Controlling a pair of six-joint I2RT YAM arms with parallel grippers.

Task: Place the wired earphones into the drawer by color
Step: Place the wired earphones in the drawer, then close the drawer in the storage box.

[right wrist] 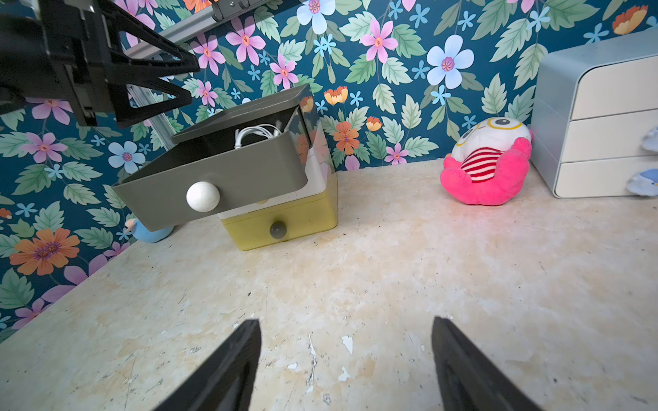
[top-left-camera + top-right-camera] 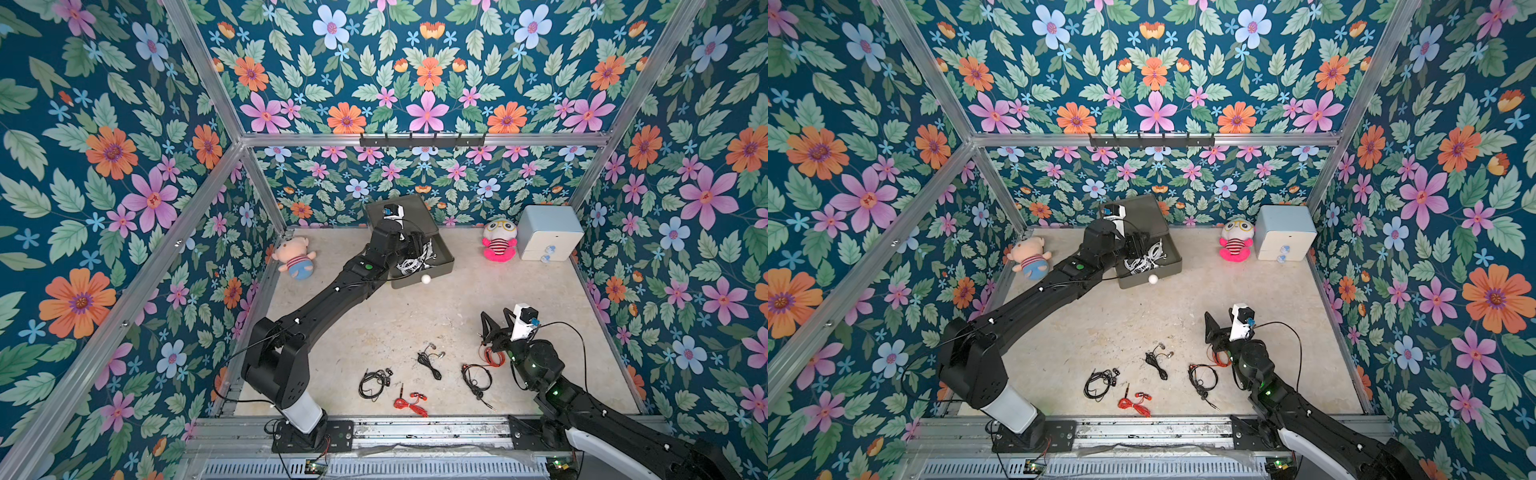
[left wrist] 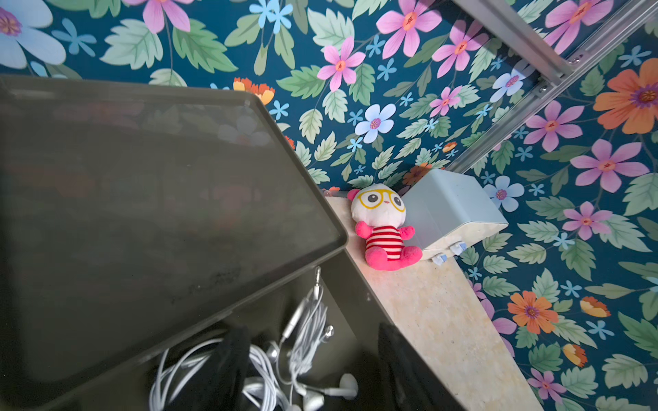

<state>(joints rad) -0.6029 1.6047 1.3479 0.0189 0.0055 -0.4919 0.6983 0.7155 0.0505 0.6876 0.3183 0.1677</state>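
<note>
The grey-green drawer (image 2: 445, 250) (image 1: 213, 178) is pulled out at the back of the table. A tangle of white wired earphones (image 2: 411, 264) (image 3: 306, 327) lies inside it. My left gripper (image 2: 415, 246) (image 3: 311, 332) hangs in the drawer just over that tangle, jaws open and holding nothing. Three black bundles (image 2: 374, 380) (image 2: 430, 361) (image 2: 477, 380) and a red-orange one (image 2: 411, 403) lie near the table's front edge. Another red-orange bundle (image 2: 492, 356) sits just below my right gripper (image 2: 494, 312) (image 1: 345, 323), which is open and empty above bare tabletop.
A yellow drawer (image 1: 281, 220) sits shut under the open one, which has a white knob (image 2: 424, 279). A pig plush (image 2: 295, 259) lies at the back left. A pink plush (image 2: 498, 245) and a pale blue drawer cabinet (image 2: 548, 237) stand at the back right.
</note>
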